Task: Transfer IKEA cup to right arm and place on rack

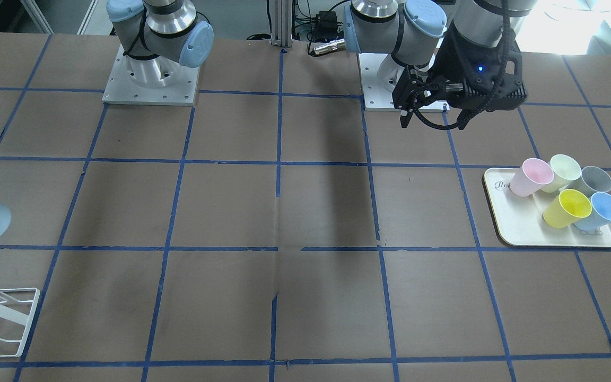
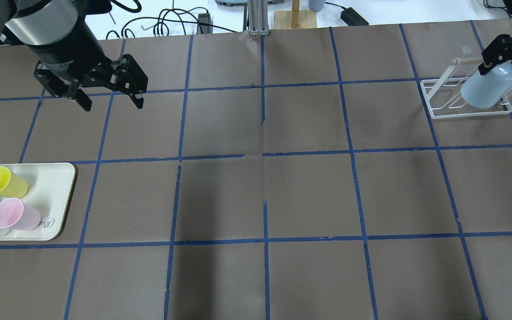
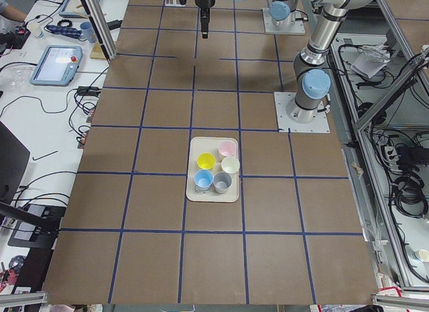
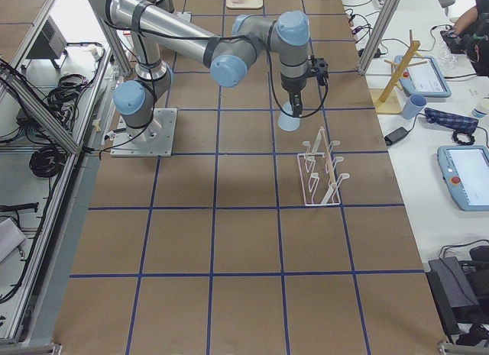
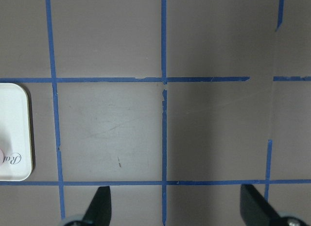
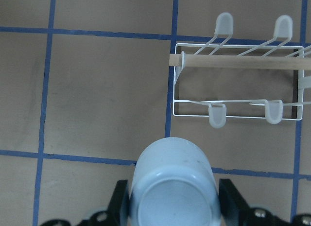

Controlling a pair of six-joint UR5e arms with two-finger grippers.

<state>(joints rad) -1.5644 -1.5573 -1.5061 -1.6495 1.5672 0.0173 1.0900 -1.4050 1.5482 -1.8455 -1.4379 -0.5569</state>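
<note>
With our right gripper (image 2: pixel 505 64) clamped on the inverted cup (image 6: pixel 172 177) just beside the rack (image 6: pixel 233 61), and the left gripper (image 2: pixel 113 104) wide open and empty, we should centre the rim over a prong (image 6: pixel 216 115) before lowering.

The front-facing view looks steeply down across the counter (image 1: pixel 231 212) toward the robot's bases at its top edge. The overhead view looks the opposite way, from behind the robot. Both share the tray (image 1: pixel 517 222) and the rack (image 1: pixel 3 313), which the front view crops. The two side views look along the counter from high at either end, farther off. The left wrist camera stares straight down at bare counter, with the tray's end at the left edge. The right wrist camera looks past the right gripper (image 6: pixel 174 202) onto the rack, seemingly from close above.
</note>
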